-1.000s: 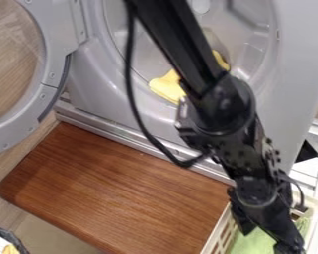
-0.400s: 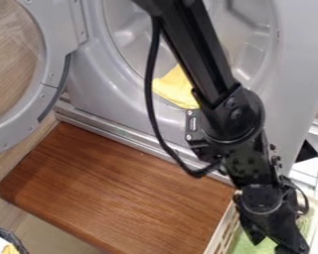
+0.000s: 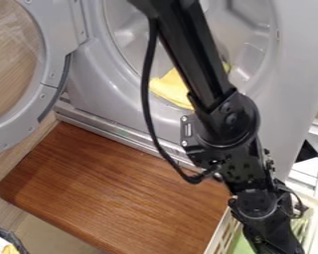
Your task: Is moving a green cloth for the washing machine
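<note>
At the lower right the gripper [image 3: 273, 237] hangs down into a cream basket [image 3: 220, 234], its lower end reaching the bottom edge of the view. Light green cloth [image 3: 241, 245] lies in the basket, showing left of the gripper and in a small patch to its right. The gripper covers the middle of the cloth, and whether it holds any of it cannot be made out. Above stands the grey washing machine [image 3: 95, 89], with a yellow cloth [image 3: 171, 89] over the lower lip of its round opening.
The machine's round door [image 3: 52, 74] stands open at the upper left. A brown wooden board [image 3: 115, 188] lies in front of the machine, left of the basket. A dark-rimmed container [image 3: 4, 233] with something yellow is at the lower left corner.
Over the last second the arm's elbow first swung right, then slightly back left. The gripper now sits lower in the basket, closer to the bottom edge.
</note>
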Robot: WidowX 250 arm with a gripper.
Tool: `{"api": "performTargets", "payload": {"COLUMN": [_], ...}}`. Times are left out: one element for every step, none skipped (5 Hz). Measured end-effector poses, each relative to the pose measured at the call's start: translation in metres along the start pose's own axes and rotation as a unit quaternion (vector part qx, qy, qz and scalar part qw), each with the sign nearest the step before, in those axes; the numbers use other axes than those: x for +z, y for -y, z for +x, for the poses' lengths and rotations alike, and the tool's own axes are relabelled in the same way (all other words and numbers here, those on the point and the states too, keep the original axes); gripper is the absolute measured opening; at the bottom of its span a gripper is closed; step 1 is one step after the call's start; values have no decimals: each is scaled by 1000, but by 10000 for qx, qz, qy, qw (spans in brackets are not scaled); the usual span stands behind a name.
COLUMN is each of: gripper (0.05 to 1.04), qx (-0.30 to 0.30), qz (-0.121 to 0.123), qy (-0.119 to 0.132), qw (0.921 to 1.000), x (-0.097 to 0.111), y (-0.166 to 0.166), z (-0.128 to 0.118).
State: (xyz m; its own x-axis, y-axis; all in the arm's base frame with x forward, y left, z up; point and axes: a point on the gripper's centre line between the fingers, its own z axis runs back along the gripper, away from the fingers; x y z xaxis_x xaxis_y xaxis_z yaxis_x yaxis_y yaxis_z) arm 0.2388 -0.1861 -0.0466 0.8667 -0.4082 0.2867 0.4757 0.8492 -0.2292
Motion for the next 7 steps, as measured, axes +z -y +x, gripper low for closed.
{"api": "performTargets", "payload": {"gripper": [55,49,49,49,49,49,49], "qx": [11,21,96,103,41,81,31], "qz": [27,30,49,91,133,142,219], "qy": [16,24,109,275,619,1031,1215], "qw": [10000,10000,9999,9995,9980,9945,9923], "x": [1,2,7,17,40,67,88], "y": [-1,-1,-8,-16,-21,-27,-32], "z": [-2,-4,-3,1,14,23,25]}}
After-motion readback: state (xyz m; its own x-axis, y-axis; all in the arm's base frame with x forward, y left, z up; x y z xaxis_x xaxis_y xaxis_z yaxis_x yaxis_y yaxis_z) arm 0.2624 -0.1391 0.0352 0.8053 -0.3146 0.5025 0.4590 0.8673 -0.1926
